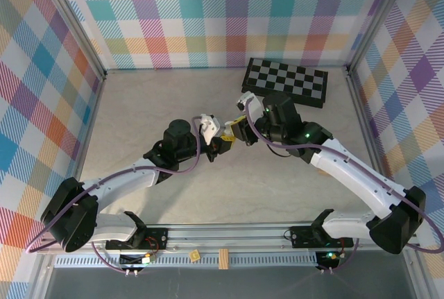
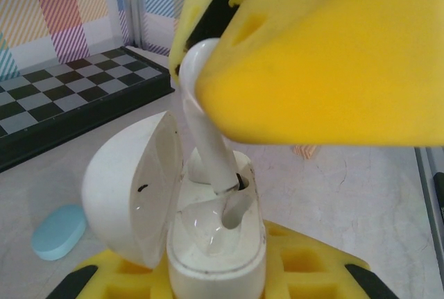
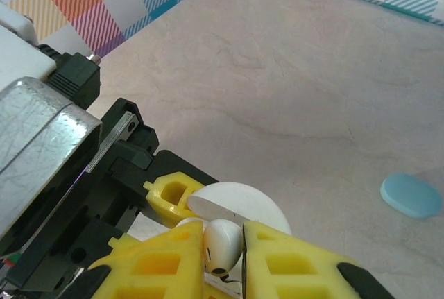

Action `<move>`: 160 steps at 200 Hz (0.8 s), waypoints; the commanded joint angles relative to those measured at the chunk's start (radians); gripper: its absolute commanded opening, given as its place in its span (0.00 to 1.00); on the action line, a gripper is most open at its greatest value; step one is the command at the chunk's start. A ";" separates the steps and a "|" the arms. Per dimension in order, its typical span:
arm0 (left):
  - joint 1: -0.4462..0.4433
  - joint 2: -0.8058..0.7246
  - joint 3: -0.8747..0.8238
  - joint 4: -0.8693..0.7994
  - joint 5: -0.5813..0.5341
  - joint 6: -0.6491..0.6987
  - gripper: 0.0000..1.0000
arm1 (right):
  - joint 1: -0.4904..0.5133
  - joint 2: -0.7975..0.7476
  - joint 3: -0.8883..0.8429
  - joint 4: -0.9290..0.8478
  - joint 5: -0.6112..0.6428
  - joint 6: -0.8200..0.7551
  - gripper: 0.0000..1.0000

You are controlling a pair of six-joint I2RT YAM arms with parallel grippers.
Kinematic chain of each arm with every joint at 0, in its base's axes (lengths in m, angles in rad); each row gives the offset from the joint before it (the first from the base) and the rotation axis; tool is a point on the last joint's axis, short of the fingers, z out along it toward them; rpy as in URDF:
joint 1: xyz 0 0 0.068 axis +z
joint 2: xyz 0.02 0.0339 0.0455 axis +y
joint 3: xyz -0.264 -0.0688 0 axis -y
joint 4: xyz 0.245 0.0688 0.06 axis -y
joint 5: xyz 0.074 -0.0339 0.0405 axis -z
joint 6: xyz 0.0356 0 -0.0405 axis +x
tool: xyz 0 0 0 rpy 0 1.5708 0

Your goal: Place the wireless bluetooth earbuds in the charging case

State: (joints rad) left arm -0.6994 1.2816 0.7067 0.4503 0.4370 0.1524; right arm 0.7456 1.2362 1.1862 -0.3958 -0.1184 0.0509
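Risks, largest item down.
- The left hand [image 2: 215, 282] and right hand [image 3: 222, 254] meet in the air above the surface [image 1: 152, 105]. Nothing supports the work from below, so a slip from either would likely drop a part onto it.
- The left hand is closed on the white charging case [image 2: 218, 257]. It holds the case upright, with the lid [image 2: 128, 188] swung open to one side. Judged risk: a downward push from above tips the case or slides it in the pads.
- The right hand is clamped on a white earbud [image 2: 208, 132]. The bud leans, with its stem tip at or just inside the case's well [image 2: 208, 236].
- If the stem sits off the well's axis, it may jam on the rim or twist in the pinch.
- Letting go before the bud seats could leave it perched, or let it fall.

Views.
- Top external: shows where the hands meet over mid-surface and the chessboard [image 1: 284, 80] at the far edge. Case and bud are too small there to judge fit.
- Left wrist: the view for alignment. It shows the stem against the well, the inside of the lid, and a light blue case [image 2: 59, 232] lying on the surface nearby.
- Right wrist: shows the pinch on the bud's head, with the lid edge just beyond.
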 commanded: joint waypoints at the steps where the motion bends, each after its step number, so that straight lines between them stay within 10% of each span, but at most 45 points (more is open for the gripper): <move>1: -0.015 0.002 0.043 0.044 0.025 -0.009 0.11 | 0.003 0.012 0.033 0.023 -0.023 -0.036 0.20; 160: -0.014 0.002 0.050 0.041 0.011 -0.013 0.12 | 0.003 0.025 0.066 -0.126 0.011 -0.183 0.20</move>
State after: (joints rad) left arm -0.6998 1.2858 0.7193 0.4469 0.4358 0.1467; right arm 0.7456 1.2552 1.2274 -0.4713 -0.1135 -0.0731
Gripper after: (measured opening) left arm 0.203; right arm 0.197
